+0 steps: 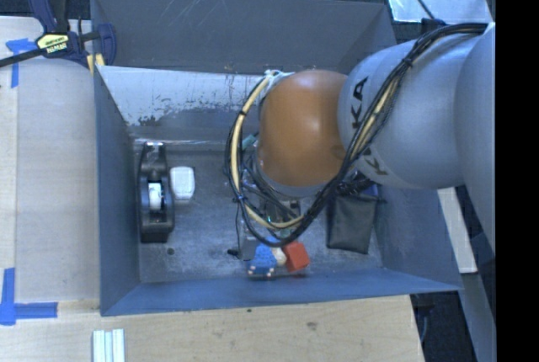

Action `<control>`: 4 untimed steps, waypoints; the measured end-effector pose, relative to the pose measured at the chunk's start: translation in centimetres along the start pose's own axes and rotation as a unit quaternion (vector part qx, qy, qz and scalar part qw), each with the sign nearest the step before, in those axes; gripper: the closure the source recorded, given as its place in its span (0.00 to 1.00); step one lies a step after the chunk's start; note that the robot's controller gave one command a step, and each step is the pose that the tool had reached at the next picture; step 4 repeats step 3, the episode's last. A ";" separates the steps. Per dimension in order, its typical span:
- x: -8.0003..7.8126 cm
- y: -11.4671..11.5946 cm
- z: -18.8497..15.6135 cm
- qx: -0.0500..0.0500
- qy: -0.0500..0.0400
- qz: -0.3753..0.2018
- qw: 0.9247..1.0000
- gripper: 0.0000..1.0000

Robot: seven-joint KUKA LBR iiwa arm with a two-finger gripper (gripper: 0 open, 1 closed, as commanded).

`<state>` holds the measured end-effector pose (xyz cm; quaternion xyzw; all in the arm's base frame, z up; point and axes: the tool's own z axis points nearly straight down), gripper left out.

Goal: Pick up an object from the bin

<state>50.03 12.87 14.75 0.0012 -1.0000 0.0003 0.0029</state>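
The scuffed grey metal bin (118,183) holds a black plastic tape dispenser (155,204), a small white rounded block (182,182) just right of it, a flat black rectangular pouch (349,224) well to the dispenser's right, and a small blue piece (263,261) beside a red-orange block (296,258), lower right of the dispenser. The end effector (249,249), below the arm's smooth orange dome (299,129), hangs at the blue piece; whether it is open or closed cannot be told
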 end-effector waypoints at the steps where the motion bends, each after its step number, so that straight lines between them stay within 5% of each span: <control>1: 1.5 -7.7 7.7 -0.001 -0.008 -0.061 0.998 0.00; 2: 1.6 -7.5 7.6 -0.001 -0.005 -0.063 0.998 1.00; 3: 0.1 -4.4 -7.9 -0.001 -0.009 -0.068 0.998 1.00; 4: 0.1 -4.4 -7.9 -0.001 -0.009 -0.068 0.998 1.00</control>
